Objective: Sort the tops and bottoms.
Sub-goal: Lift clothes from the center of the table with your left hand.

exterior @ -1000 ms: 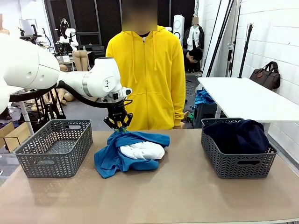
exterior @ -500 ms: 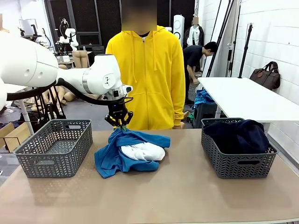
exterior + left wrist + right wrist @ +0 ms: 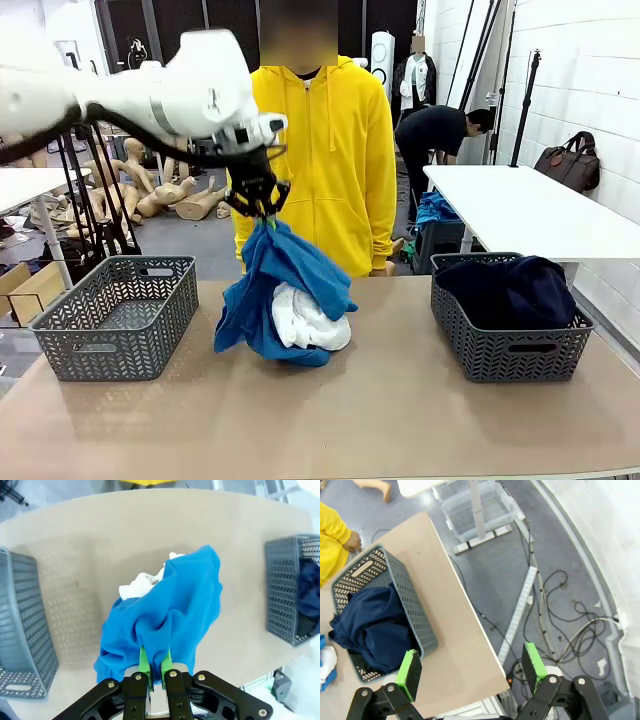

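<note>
Tabletop (image 3: 400, 420) runs tan across the near side, with a grey basket at each end. The left basket (image 3: 115, 315) sits by the left edge, and the right basket (image 3: 510, 340) carries the dark navy garment (image 3: 515, 285), heaped up to its rim. Between them, mid-table, the white garment (image 3: 308, 322) rests bundled on the surface, wrapped in the folds of the bright blue garment (image 3: 290, 265). That blue cloth hangs in a tall drape, bottom on the table, top pinched in the left gripper (image 3: 260, 212), green pads squeezed together on a fold. Off the right end, the right gripper (image 3: 470, 665) hovers high above the table's corner, fingers spread wide apart. Beyond it all, a person (image 3: 320, 150) in a yellow hoodie (image 3: 345, 210) stands at the far edge.
</note>
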`<state>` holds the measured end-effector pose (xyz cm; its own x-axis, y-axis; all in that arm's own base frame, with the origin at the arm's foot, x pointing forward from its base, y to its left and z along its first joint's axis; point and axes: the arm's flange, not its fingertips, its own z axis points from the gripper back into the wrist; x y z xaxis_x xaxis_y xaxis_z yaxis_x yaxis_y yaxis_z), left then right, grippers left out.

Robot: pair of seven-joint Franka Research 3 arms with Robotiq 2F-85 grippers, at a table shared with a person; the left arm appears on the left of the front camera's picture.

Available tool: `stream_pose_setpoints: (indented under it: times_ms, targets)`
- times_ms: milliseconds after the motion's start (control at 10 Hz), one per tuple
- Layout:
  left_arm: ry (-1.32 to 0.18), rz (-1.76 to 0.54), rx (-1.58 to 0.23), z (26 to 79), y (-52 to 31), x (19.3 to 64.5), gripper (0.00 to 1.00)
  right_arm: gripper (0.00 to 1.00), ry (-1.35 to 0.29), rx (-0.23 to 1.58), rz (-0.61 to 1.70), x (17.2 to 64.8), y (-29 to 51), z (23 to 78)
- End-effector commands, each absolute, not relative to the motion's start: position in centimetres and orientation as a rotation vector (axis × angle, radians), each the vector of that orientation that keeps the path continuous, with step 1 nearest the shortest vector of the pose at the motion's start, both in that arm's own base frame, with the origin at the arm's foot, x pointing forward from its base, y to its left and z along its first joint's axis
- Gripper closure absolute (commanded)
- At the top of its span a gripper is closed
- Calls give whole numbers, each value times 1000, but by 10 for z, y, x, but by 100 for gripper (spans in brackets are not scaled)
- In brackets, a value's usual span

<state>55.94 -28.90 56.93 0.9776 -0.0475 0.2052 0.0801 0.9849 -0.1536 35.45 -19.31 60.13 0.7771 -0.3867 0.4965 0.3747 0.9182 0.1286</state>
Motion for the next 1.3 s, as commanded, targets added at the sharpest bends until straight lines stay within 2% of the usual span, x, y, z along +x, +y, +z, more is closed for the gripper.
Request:
stream_pose_setpoints:
  times_ms: [0,300,500,1000,1200]
  targets:
    - [-270,-161,-128,598,-294,527,100,0,-531,12,-414,353,-192,600]
    - [-330,-227,-110,640,-312,497,100,0,-531,12,-414,353,-192,600]
    - [-432,-221,-90,681,-325,478,100,0,-531,12,-414,353,-192,600]
    - [-452,-247,-145,789,-351,420,100,0,-531,12,-414,353,-192,600]
    - [-521,-210,-161,827,-353,390,100,0,-531,12,-414,353,-192,600]
